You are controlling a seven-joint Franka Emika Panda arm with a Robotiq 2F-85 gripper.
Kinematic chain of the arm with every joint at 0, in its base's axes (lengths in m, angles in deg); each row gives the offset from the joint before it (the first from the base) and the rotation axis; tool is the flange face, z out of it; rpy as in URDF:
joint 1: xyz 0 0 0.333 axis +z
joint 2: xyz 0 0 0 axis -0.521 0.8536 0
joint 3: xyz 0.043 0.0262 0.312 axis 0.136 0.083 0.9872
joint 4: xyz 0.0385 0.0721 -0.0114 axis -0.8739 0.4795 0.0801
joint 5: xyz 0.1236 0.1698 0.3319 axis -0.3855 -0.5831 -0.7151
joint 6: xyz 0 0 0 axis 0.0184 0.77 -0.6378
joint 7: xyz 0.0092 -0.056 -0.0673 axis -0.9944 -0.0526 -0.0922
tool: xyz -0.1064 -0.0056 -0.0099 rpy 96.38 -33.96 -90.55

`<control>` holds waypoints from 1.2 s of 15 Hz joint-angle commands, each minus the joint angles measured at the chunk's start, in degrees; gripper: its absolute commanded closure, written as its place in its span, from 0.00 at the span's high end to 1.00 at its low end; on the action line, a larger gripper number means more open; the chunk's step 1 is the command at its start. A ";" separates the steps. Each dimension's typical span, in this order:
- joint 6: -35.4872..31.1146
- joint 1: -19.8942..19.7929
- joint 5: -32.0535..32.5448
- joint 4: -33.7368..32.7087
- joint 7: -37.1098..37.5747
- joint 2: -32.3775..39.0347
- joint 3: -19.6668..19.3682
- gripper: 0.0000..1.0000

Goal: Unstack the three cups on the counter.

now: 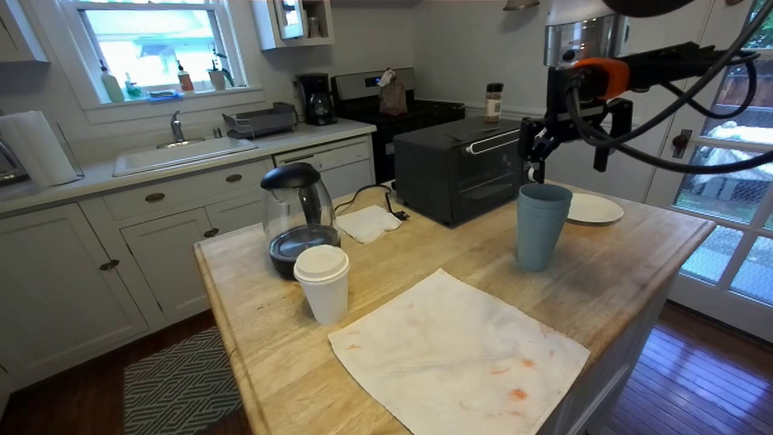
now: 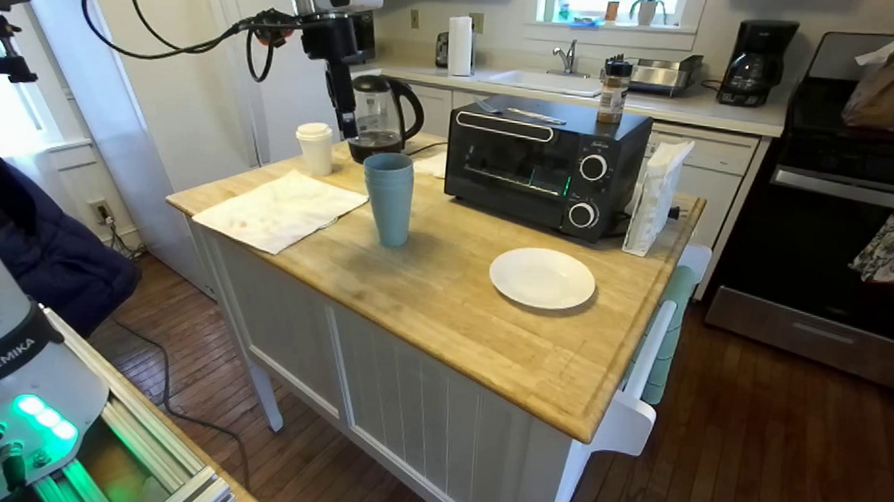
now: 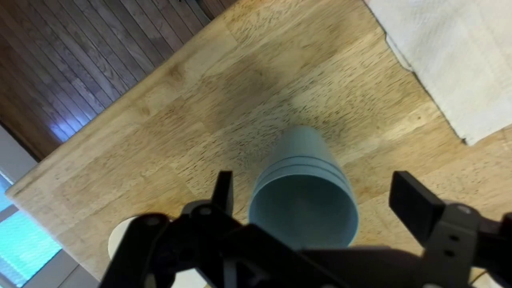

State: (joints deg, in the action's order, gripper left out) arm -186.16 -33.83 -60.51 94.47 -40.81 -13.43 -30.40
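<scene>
Jaws apart, your claw [image 3: 312, 190] hangs near the top of the three nested cups [image 3: 303, 200], upright on the bench [image 3: 180, 132], lower centre of the wrist frame, presumably to straddle the uppermost rim.

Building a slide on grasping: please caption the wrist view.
Open Robotiq gripper framing three nested teal-blue tumblers, upright on a butcher-block island top.
</scene>
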 commanded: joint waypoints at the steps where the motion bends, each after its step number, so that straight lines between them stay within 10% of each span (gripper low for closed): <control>1: -4.28 -2.02 0.00 3.51 -1.18 -2.45 -2.05 1.00; 18: -15.99 -3.87 -3.97 5.29 -3.23 3.61 -5.27 1.00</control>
State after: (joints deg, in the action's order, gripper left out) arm -200.25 -37.33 -62.30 99.97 -43.09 -10.86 -35.36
